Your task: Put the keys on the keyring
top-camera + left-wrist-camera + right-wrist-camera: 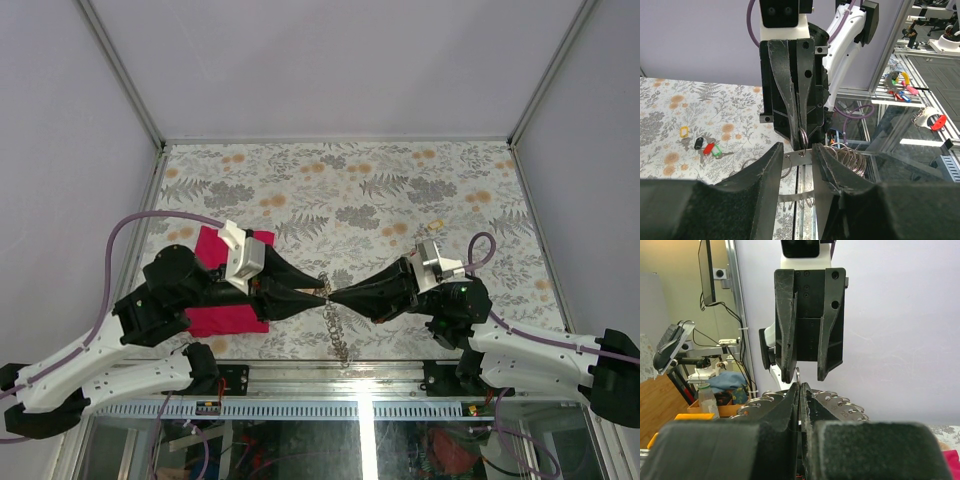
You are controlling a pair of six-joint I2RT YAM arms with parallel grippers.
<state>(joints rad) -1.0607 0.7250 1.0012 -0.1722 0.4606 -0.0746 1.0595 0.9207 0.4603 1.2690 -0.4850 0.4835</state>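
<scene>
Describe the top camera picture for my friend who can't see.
The black left gripper and black right gripper meet tip to tip over a flower-patterned table. A silver metal keyring edged with small rings hangs from them toward the near edge; a magenta cloth lies under the left arm.

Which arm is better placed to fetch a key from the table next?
Probably the right: the keys lie beside its wrist, far from the left hand. But the right hand is shut on the keyring, so it must hand that over first.

No readable text or labels appear anywhere.
</scene>
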